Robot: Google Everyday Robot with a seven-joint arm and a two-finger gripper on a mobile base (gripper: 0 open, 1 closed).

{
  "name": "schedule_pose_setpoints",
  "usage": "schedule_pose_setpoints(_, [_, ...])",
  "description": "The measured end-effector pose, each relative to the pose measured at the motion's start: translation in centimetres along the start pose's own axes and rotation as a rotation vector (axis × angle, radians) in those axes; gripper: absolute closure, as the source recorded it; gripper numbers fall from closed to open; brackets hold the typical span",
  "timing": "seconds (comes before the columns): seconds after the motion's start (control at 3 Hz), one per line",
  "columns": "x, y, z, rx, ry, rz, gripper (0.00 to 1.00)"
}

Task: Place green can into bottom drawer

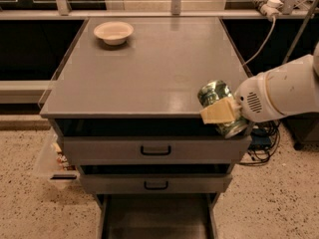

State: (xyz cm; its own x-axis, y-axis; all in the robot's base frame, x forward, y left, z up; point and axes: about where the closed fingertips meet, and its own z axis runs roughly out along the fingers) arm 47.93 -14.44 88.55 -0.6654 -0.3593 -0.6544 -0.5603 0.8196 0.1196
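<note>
The green can (217,93), mottled green and white with silver ends, is held tilted in my gripper (220,111) at the front right corner of the cabinet top (149,68), partly out past its front edge. A cream finger pad (218,112) presses on the can's side. The white arm (281,93) comes in from the right. The bottom drawer (155,222) is pulled open below, a dark grey tray with side walls and nothing visible inside. It lies below and to the left of the can.
A shallow cream bowl (113,32) sits at the back left of the cabinet top. The two upper drawers (155,150) with handles stand slightly open. A clear plastic bin (52,163) hangs at the cabinet's left side. Cables (259,133) lie on the floor at the right.
</note>
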Motion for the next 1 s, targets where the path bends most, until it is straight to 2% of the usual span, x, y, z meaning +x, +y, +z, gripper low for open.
schedule_pose_setpoints(0.33, [-0.7, 0.8, 0.0, -0.004, -0.004, -0.037, 1.00])
schedule_pose_setpoints(0.67, [4.0, 0.1, 1.9, -0.085, 0.038, 0.016, 1.00])
schedule_pose_setpoints(1.0, [15.4, -1.9, 5.7, -0.238, 0.087, 0.271, 1.00])
